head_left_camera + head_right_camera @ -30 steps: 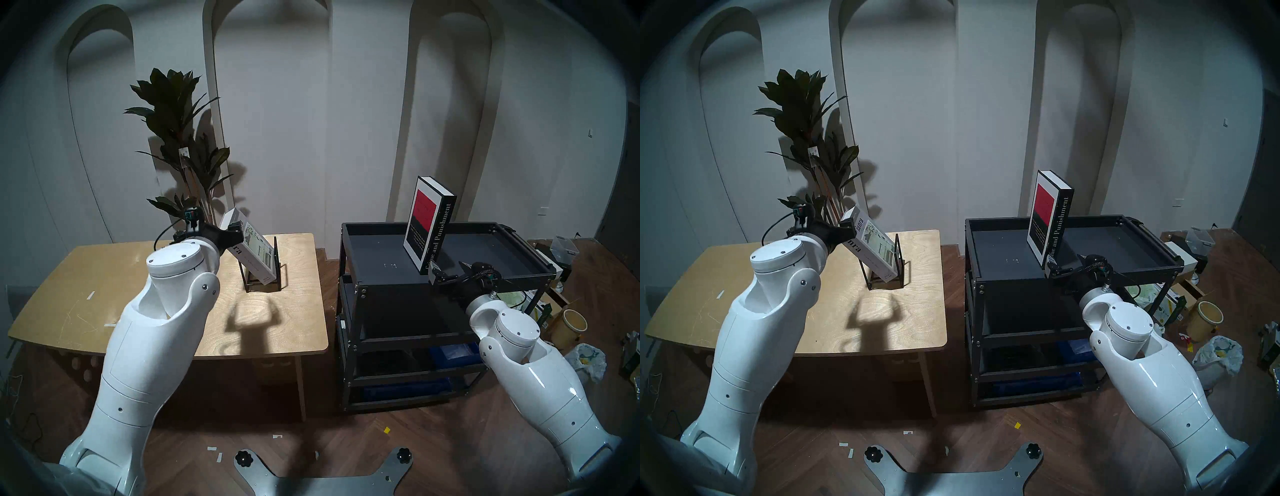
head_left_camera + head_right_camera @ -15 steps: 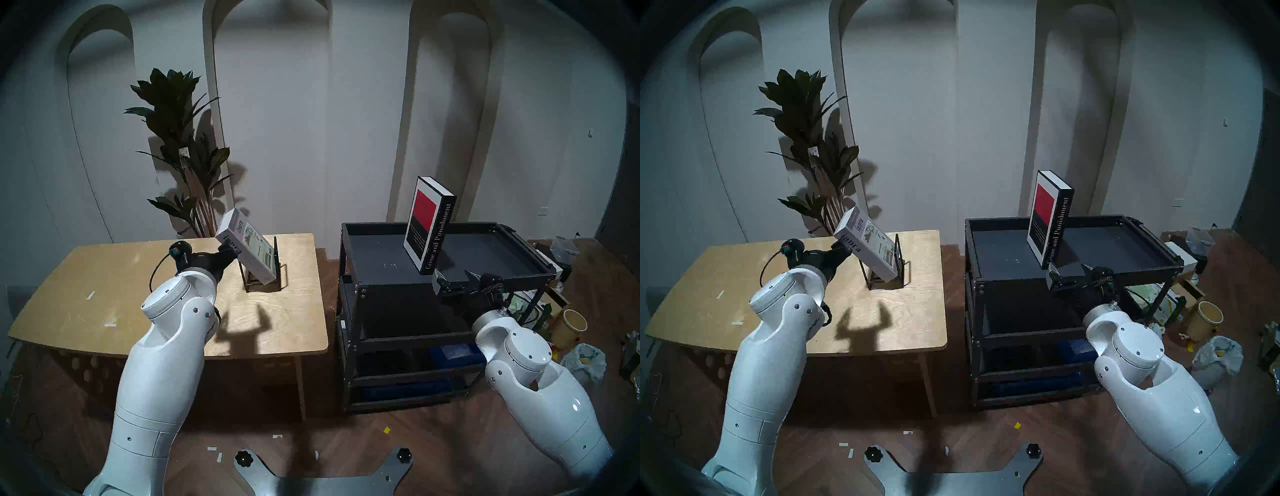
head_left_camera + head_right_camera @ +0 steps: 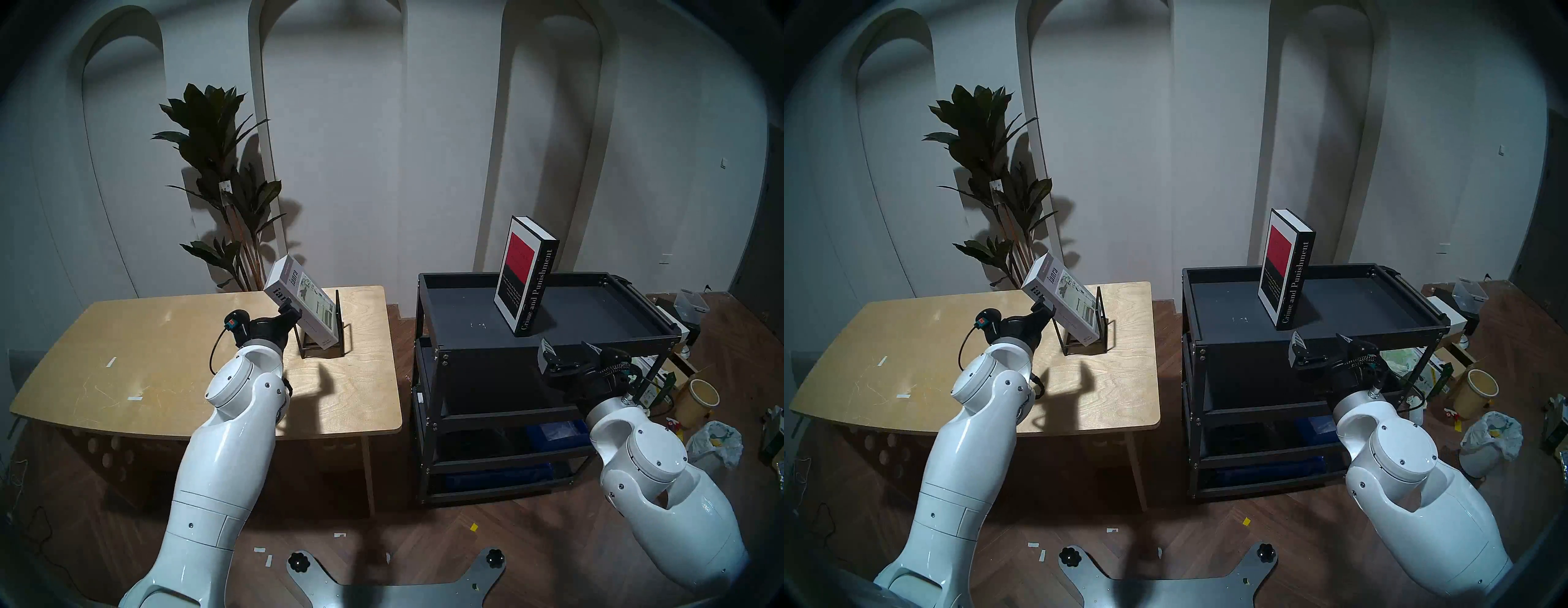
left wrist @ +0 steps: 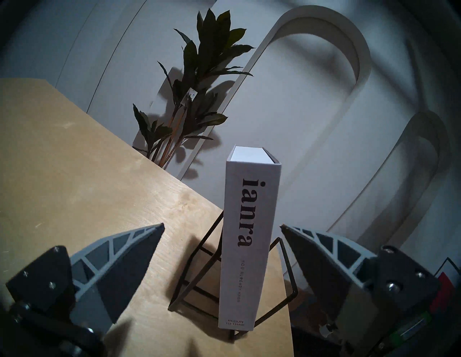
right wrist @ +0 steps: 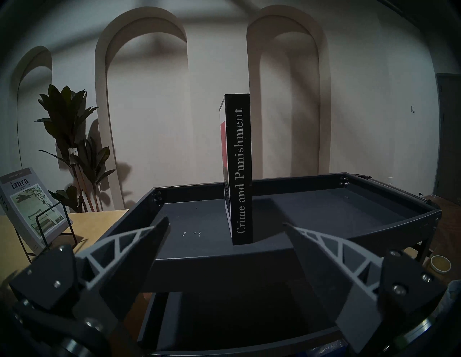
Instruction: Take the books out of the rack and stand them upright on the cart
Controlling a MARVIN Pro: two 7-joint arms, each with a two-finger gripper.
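Now, left of frame: the wooden table [image 3: 127, 361] carries the rack [image 3: 324, 339] near its right end.
Rack: thin black wire frame; I judge it light enough to slide or tip if a book drags on it.
Pale book [image 3: 303, 308]: it leans to the upper left inside the rack, spine "ianra" facing the robot.
Left gripper [image 4: 222, 230]: fingers spread wide and empty; in the wrist view the spine sits between them, untouched.
Handling, pale book: thick, stiff and probably fairly heavy; its smooth covers may slip.
Where to grip: across the spine, on both covers at about mid-height, above the wire.
Centre-right of frame: the cart [image 3: 636, 337] holds the black book [image 3: 526, 276] upright on its top tray.
Black book: spine "Crime and Punishment"; it stands free, tall and narrow, so I judge a knock could topple it.
Right gripper [image 3: 568, 350]: fingers apart, holding nothing, just in front of the cart's near rim.
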